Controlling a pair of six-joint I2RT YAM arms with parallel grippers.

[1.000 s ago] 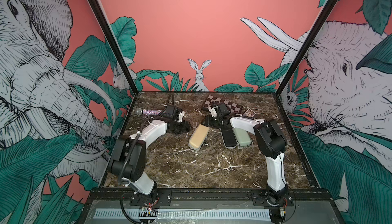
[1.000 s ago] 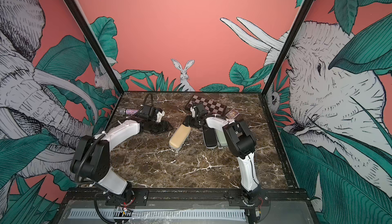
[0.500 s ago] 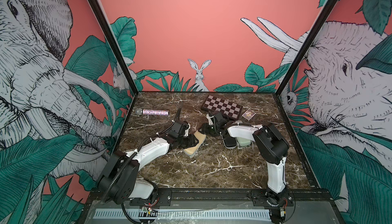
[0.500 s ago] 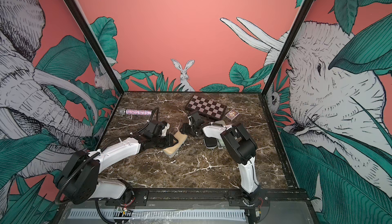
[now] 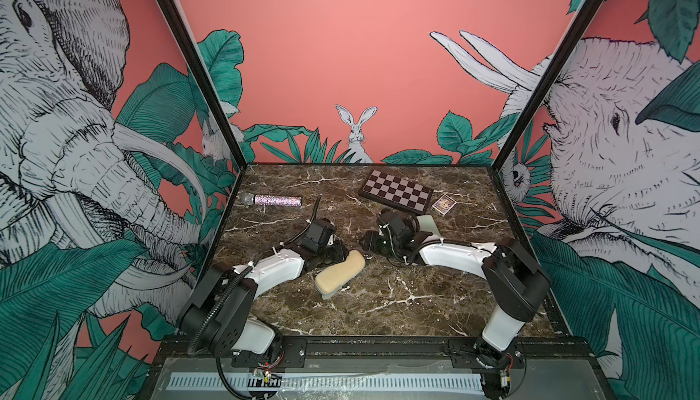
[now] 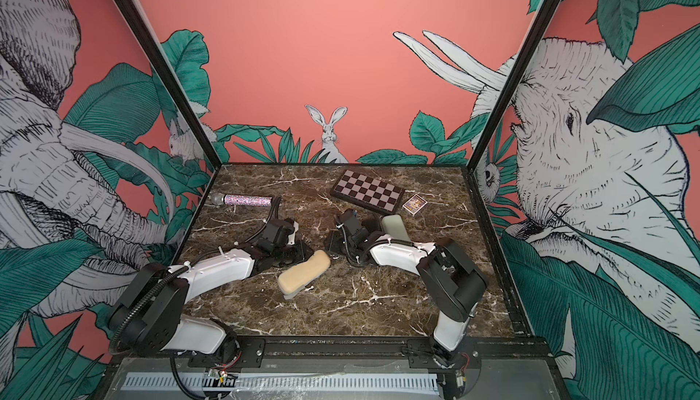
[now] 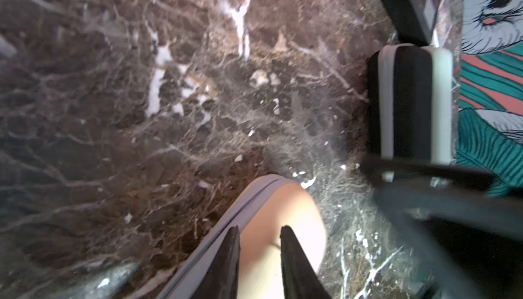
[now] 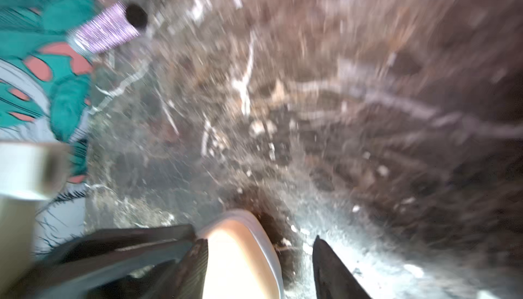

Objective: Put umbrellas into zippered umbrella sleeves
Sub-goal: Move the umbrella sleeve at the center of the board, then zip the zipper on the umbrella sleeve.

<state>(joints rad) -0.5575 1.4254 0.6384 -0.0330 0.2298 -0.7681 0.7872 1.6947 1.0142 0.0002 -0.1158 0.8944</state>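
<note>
The beige sleeve (image 5: 340, 272) (image 6: 304, 273) lies slanted on the marble, left of centre. My left gripper (image 7: 259, 228) reaches over it from the left, and its narrow jaws pinch the sleeve's beige shell (image 7: 294, 215). My right gripper (image 8: 260, 239) is open at the sleeve's far end (image 8: 240, 255), which sits against one finger with a gap to the other. The mint sleeve (image 5: 430, 225) (image 7: 441, 105) and the black sleeve (image 7: 404, 105) lie side by side behind the right arm. I cannot make out the umbrellas in any view.
A chequered board box (image 5: 396, 191) and a small card box (image 5: 444, 203) lie at the back right. A glittery microphone (image 5: 272, 200) lies at the back left. Printed walls close in three sides.
The left arm came forward from the back left onto the beige sleeve and narrowed its jaws. The sleeve slid toward the front left. The right gripper followed forward to its far end.
</note>
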